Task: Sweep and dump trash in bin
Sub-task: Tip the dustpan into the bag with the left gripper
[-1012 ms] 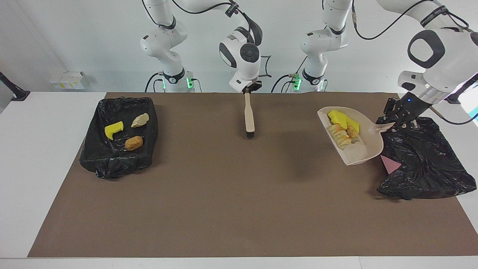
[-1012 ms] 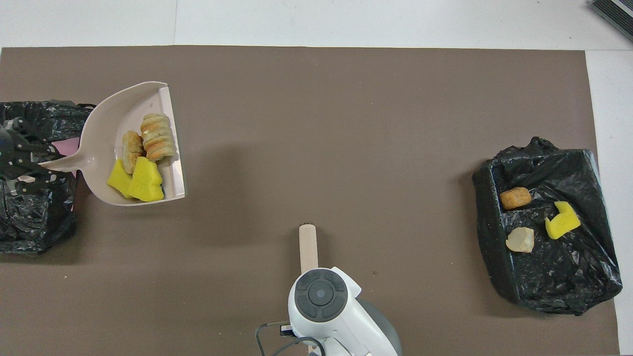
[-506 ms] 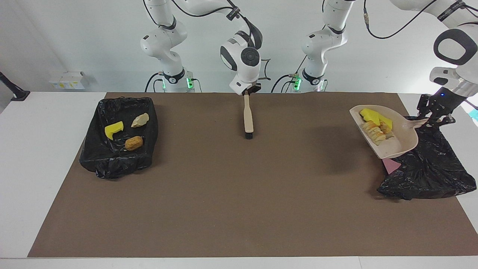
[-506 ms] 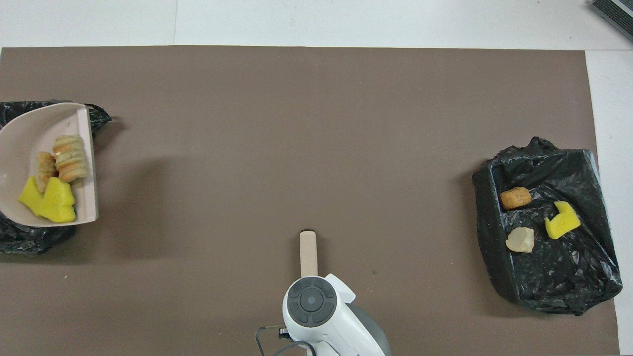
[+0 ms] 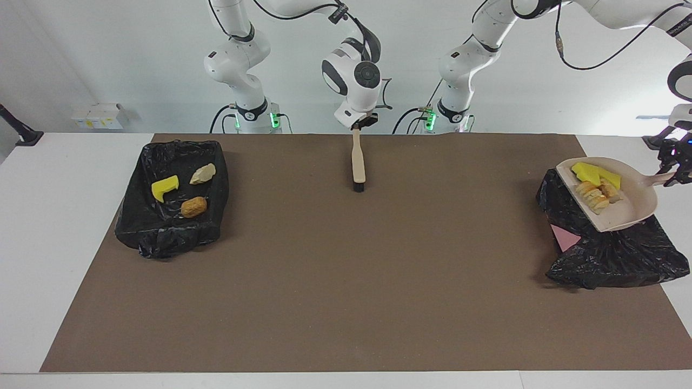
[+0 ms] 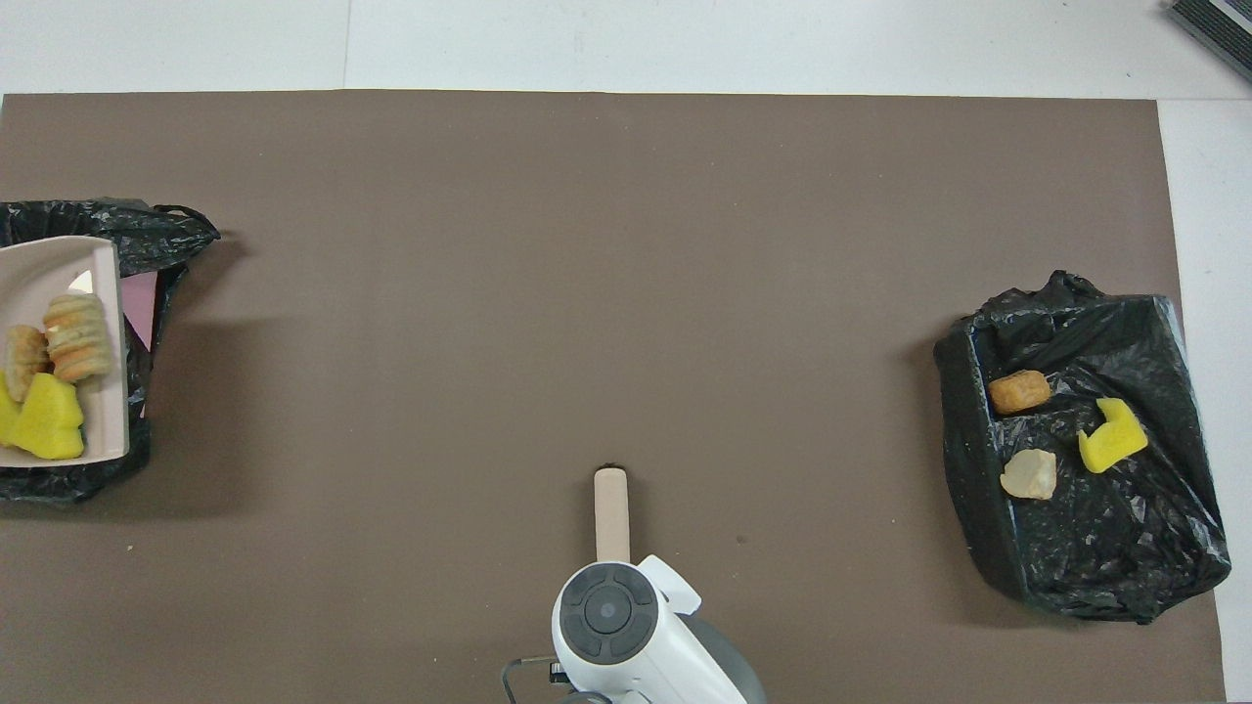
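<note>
Trash (image 5: 596, 186) looks light and loose to you in the facing view: soft yellow foam and crumbly bread lumps heaped in the dustpan (image 5: 627, 208), which your left gripper (image 5: 673, 174) pinches by the handle over the black bin bag (image 5: 611, 254); take hold of the pan, never the pieces. The pan's long axis runs from that gripper toward the table's middle. Your right gripper (image 5: 361, 123), pressed onto the brush (image 5: 357, 165), hangs it bristles-down. In the overhead view, trash (image 6: 44, 376) sits by the pan's open lip (image 6: 110, 347).

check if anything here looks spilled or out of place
Nothing is spilled. The one oddity: three trash pieces, a yellow foam chunk, a tan lump and a brown bread-like lump, lie in the black-lined bin at the right arm's end, while the loaded beige dustpan hangs over the other black-lined bin.
</note>
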Controlling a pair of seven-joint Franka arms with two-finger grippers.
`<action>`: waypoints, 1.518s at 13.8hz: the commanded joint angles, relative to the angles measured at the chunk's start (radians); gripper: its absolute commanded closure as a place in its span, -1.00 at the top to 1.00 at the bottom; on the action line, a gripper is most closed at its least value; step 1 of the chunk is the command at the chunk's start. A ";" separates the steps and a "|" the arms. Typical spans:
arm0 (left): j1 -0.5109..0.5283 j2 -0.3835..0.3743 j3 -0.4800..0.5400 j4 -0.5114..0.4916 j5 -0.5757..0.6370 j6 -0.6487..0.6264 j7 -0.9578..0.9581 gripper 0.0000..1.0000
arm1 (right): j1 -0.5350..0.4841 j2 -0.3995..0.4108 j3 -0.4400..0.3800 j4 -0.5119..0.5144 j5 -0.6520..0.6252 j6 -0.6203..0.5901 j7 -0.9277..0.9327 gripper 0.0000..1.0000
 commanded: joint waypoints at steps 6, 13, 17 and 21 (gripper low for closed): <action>-0.088 -0.046 -0.012 -0.049 0.488 0.052 -0.206 -1.00 | 0.004 -0.041 -0.002 -0.047 0.057 -0.020 -0.069 -0.58; -0.203 -0.224 -0.012 -0.306 0.901 0.073 -0.545 -1.00 | -0.022 -0.007 -0.004 -0.015 0.056 0.005 -0.097 -0.01; -0.223 -0.250 -0.014 -0.304 1.056 0.004 -0.565 -1.00 | -0.065 0.012 -0.007 0.049 0.051 0.000 -0.090 0.14; -0.309 -0.264 -0.020 -0.303 1.090 -0.179 -0.744 -1.00 | -0.184 0.001 -0.010 0.147 0.031 -0.011 -0.097 0.49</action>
